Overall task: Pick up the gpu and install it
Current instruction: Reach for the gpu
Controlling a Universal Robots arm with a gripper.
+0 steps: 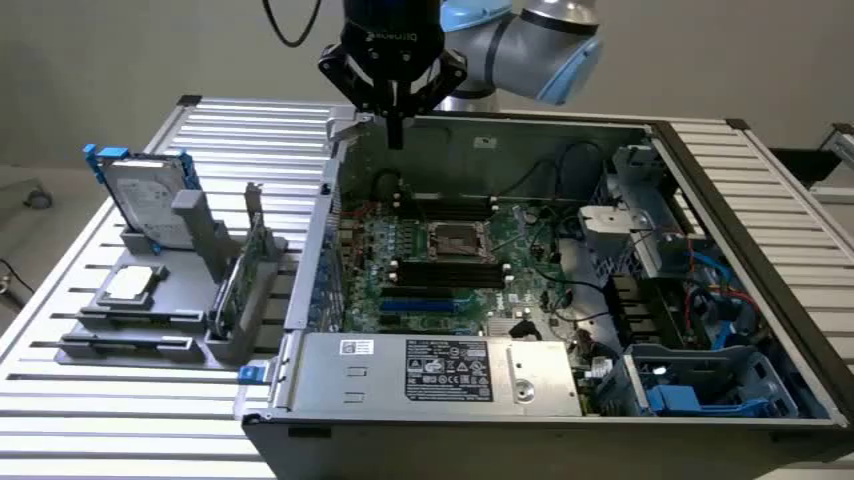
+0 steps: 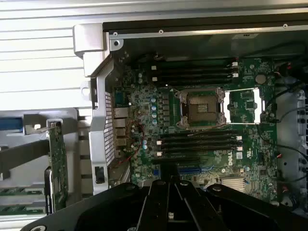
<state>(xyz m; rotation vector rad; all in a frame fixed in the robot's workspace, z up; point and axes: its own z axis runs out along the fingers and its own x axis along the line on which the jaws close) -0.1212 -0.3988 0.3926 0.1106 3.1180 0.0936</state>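
The gpu (image 1: 240, 285) stands on edge in a grey holder (image 1: 200, 345) on the slatted table, to the exterior view's left of the open computer case (image 1: 441, 375). Its green board faces the case. The wrist view shows the gpu (image 2: 58, 163) as a thin green card beside the case's rear wall. My gripper (image 1: 395, 135) hangs above the case's rear corner, well above and behind the gpu, shut with nothing in it. In the wrist view the gripper (image 2: 171, 185) points down over the motherboard (image 2: 202, 125).
A silver hard drive in a blue frame (image 1: 140, 195) and a small square chip (image 1: 130, 285) sit in the same holder. Inside the case are an open processor socket (image 1: 454, 238), blue card slots (image 1: 414, 300), cables and drive cages (image 1: 694, 390).
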